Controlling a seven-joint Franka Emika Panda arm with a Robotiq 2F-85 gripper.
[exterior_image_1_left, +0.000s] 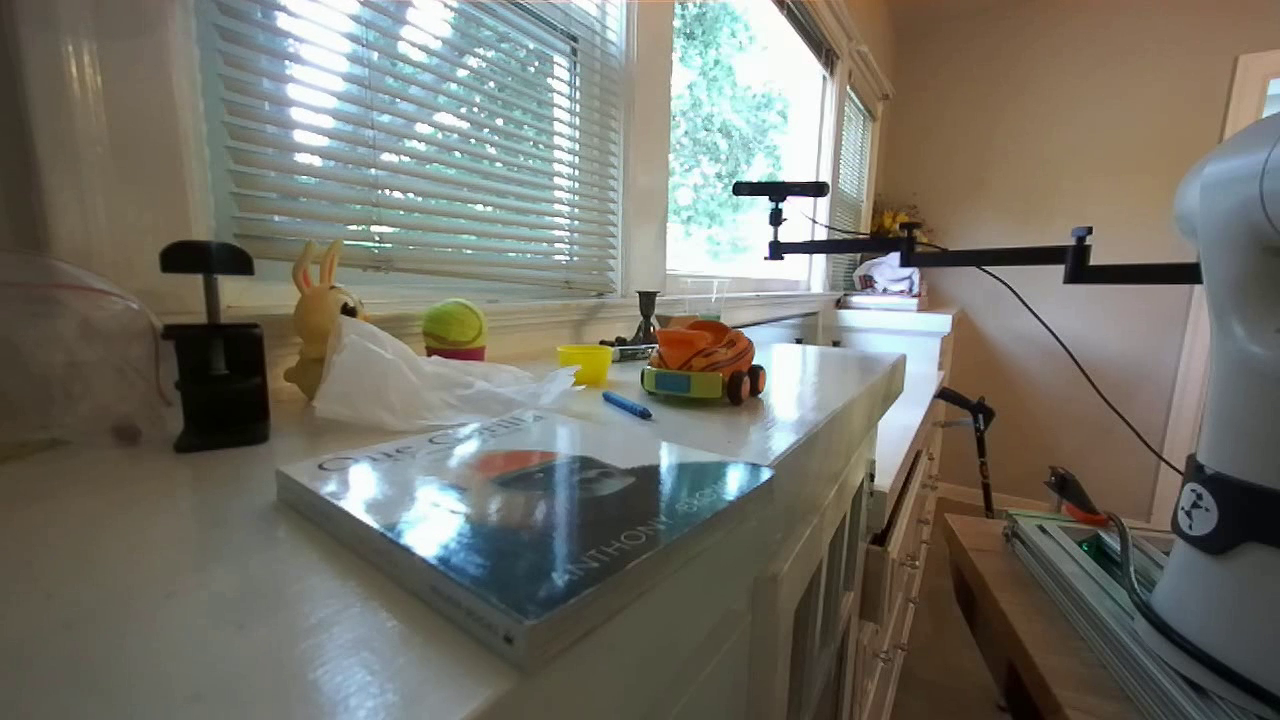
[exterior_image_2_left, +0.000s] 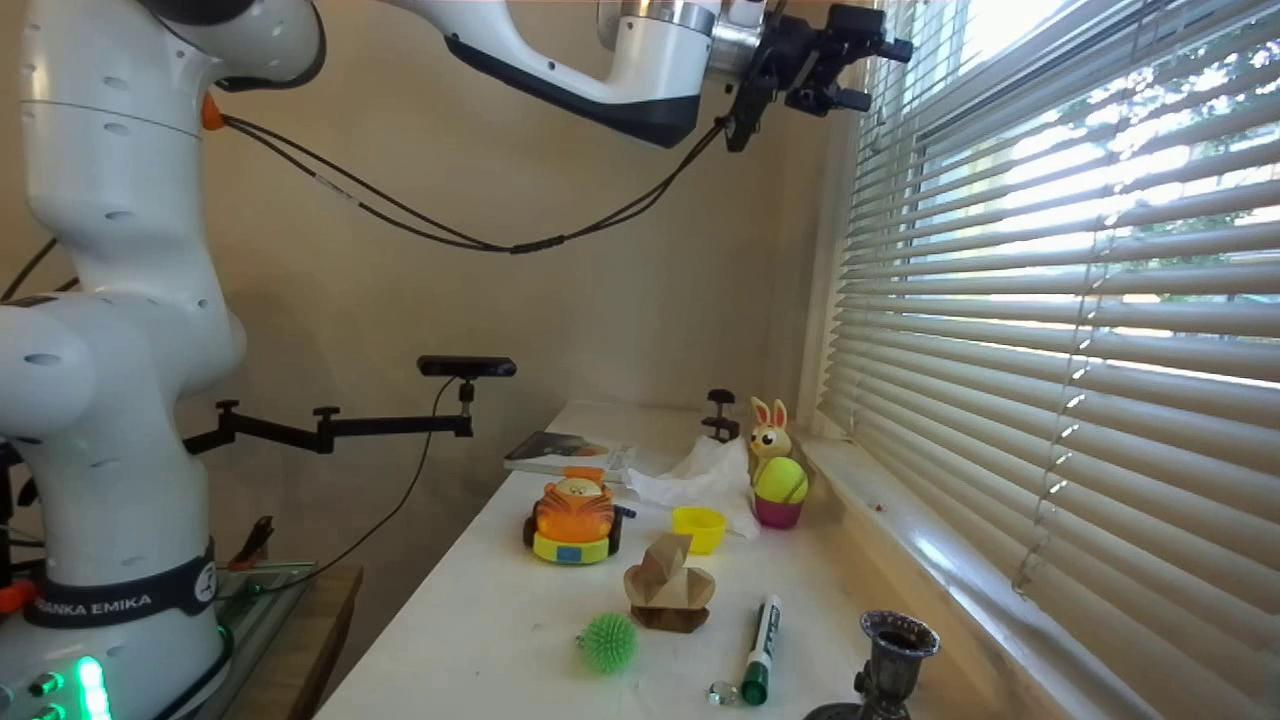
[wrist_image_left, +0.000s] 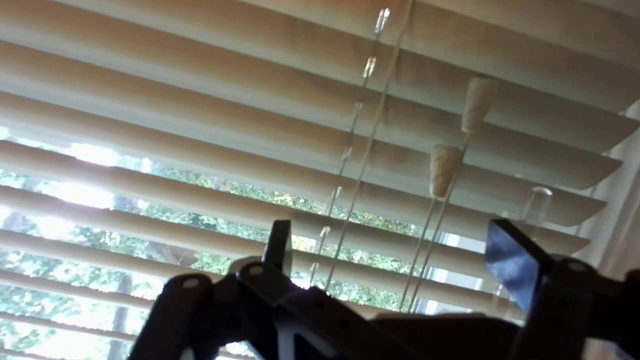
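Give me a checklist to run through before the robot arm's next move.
1. The gripper open: ok, its jaws stand wide apart.
2. Nothing held: ok, the cord tassels hang clear of the jaws.
3. No contact with the blinds: cannot tell, the gripper looks close.
4. The black cables free: ok, they hang in a slack loop.
5. The toy car and yellow cup clear: ok, on the counter well below.

Honestly kinda sunny in here: daylight's pouring through a window (exterior_image_1_left: 750, 160) with leafy trees (exterior_image_1_left: 725, 110) outside, glossy white counter (exterior_image_1_left: 190, 570) over white drawers (exterior_image_1_left: 905, 590), beige wall (exterior_image_1_left: 1030, 150), brownish floor (exterior_image_1_left: 938, 660), plus a low wooden bench (exterior_image_1_left: 1005, 570).
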